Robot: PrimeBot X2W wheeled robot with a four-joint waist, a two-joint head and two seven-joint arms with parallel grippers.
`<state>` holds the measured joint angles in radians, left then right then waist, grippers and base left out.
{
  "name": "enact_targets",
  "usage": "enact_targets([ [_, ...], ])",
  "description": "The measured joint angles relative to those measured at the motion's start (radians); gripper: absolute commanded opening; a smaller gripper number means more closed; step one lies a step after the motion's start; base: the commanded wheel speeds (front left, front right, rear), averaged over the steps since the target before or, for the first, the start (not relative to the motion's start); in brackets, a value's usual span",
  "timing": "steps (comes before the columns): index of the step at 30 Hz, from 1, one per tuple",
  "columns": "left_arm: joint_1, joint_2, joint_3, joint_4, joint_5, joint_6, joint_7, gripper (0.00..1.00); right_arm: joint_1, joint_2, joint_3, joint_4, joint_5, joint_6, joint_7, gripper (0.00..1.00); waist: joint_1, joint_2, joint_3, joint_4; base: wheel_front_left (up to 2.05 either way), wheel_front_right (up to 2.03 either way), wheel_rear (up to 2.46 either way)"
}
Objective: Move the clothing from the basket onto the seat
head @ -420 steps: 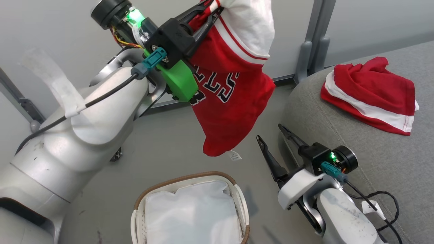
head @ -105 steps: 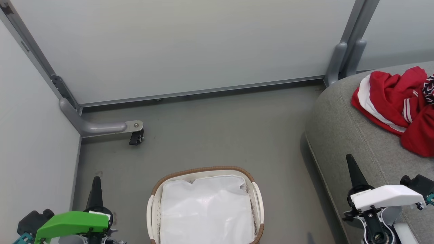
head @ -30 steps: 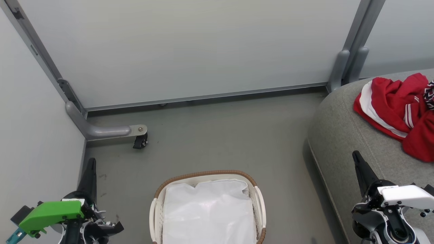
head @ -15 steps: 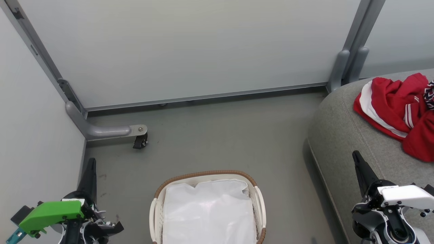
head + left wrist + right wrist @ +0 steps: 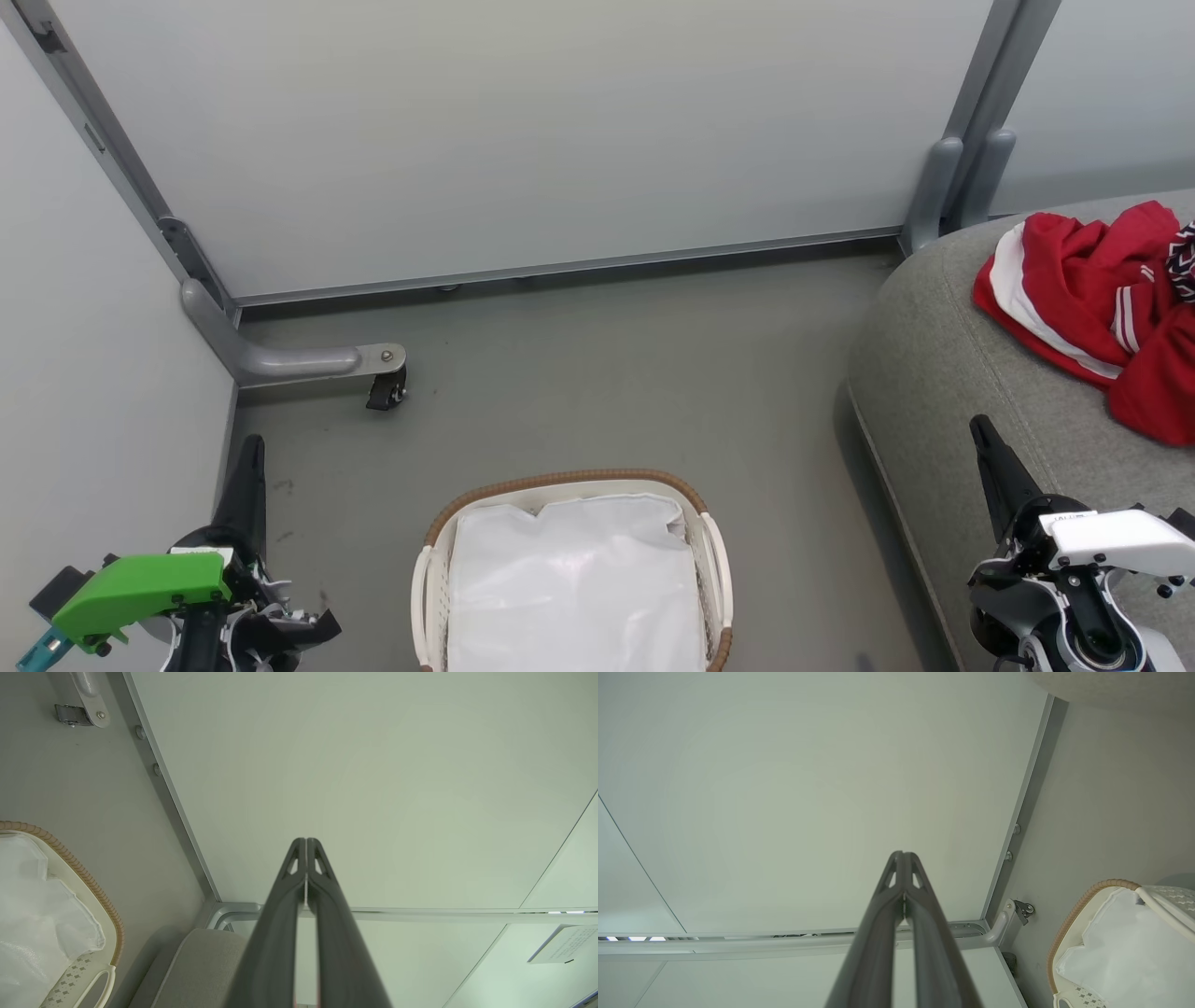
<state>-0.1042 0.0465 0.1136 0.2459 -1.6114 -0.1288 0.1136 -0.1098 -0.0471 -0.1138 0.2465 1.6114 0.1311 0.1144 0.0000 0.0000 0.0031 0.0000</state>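
— What lies before you, seen from the head?
— A grey floor (image 5: 597, 373) closed in by pale partition panels (image 5: 513, 140). One panel's foot ends in a small black castor (image 5: 385, 392). The basket (image 5: 560, 478) stands on the floor at the bottom middle, and a white liner (image 5: 574, 579) fills it. The clothing (image 5: 1074, 280), red with white stripes, lies bunched on the seat (image 5: 934, 373) at the right, well apart from the basket.
— And your hands?
— My left gripper (image 5: 249, 446) points up at the lower left, beside a side panel. Its fingers are pressed together with nothing between them. My right gripper (image 5: 980, 431) points up at the lower right, in front of the seat's near edge, likewise closed and empty.
— The left wrist?
— My two fingers meet at their tips (image 5: 306, 842) against a pale panel. The basket's brown rim (image 5: 79, 872) and the liner (image 5: 37, 914) sit at the left edge, with a corner of the seat (image 5: 201, 966) at the bottom.
— The right wrist?
— Fingers tight together (image 5: 901, 855), holding nothing, a pale panel behind them. The basket (image 5: 1073, 914) with its liner (image 5: 1125, 947) is at the lower right, the castor (image 5: 1024, 909) near it, and a strip of the seat (image 5: 1111, 686) at the top right.
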Motion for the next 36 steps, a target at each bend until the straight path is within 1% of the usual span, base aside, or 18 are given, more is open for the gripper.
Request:
enact_targets([
  [36, 0.000, 0.000, 0.000, 0.000, 0.000, 0.000, 0.000, 0.00, 0.000, 0.000, 0.000, 0.000, 0.000, 0.000, 0.000, 0.00, 0.0000, 0.0000, 0.000, 0.000, 0.00, 0.00, 0.00],
])
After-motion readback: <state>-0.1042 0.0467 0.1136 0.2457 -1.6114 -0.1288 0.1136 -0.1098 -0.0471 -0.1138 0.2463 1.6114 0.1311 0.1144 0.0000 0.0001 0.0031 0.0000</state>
